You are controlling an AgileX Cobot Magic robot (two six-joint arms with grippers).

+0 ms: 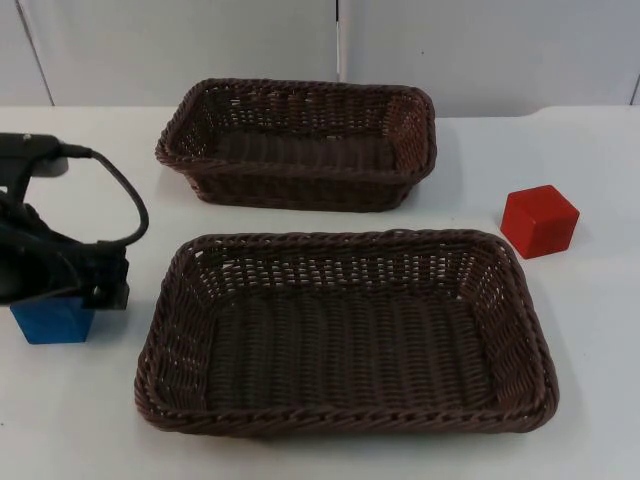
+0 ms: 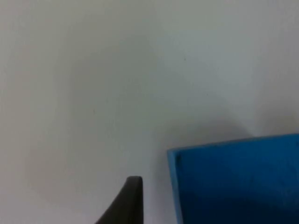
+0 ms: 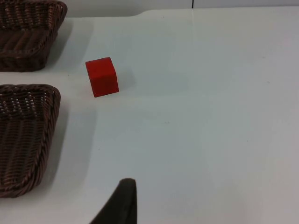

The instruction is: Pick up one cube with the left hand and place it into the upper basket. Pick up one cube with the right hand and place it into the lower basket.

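Nearest to us sits the lower basket [image 1: 345, 335], a dark brown woven tray on the white table [image 1: 600, 400], nothing inside it. Just off its left side, the left gripper [image 1: 60, 290] is down low over the blue cube [image 1: 52, 320], the arm's black body covering the cube's top. From the left wrist, one black fingertip [image 2: 126, 200] stands just beside the blue cube's [image 2: 238, 182] edge with a sliver of table between them, so the fingers look spread and not yet pinching; the other finger I can't make out.

Over on the right, the red cube [image 1: 539, 220] rests alone on the table, apart from the lower basket's far right corner. The right wrist looks at that red cube [image 3: 102, 76] from well back, both baskets' corners beside it, with one fingertip [image 3: 119, 203] showing; whether the right gripper is open or closed, I can't tell.

Farthest back, the upper basket [image 1: 298, 145] sits near the grey partition wall [image 1: 200, 50].
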